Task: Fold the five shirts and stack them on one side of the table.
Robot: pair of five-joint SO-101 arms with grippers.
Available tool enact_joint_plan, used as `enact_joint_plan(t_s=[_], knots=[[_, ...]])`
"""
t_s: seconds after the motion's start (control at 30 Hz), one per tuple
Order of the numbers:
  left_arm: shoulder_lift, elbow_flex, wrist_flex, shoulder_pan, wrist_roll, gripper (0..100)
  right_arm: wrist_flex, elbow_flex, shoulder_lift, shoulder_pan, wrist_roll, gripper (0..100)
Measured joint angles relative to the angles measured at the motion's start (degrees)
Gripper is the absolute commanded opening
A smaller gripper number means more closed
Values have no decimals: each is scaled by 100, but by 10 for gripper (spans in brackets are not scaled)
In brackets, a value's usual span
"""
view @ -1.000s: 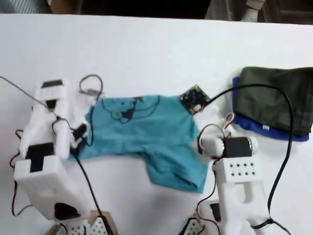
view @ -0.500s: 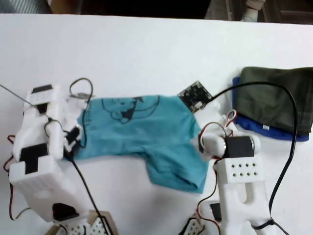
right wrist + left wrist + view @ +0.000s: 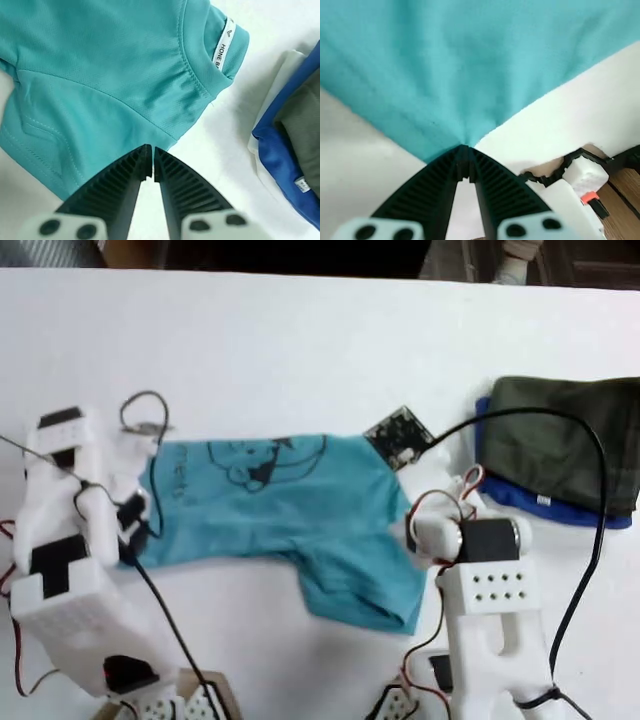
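- Now your left gripper (image 3: pixel 464 152) is closed tight on the edge of the teal shirt (image 3: pixel 300 505), probably to stretch it flat on the table (image 3: pixel 300 350).
- Your right gripper (image 3: pixel 150 151), jaws slightly open, is at the opposite edge, not holding it.
- The folded shirts (image 3: pixel 565 445) lie near.

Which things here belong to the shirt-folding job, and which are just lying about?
Job: teal shirt, gripped by the left claw; folded dark green shirt stacked on a blue shirt.
Lying about: black cable trailing over the white table.
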Motion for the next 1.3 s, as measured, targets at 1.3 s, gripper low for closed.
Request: enact_joint_plan(t_s=[1.3], knots=[[932, -1292, -1503, 1732, 2154, 26, -343, 879, 2031, -1556, 879, 149]])
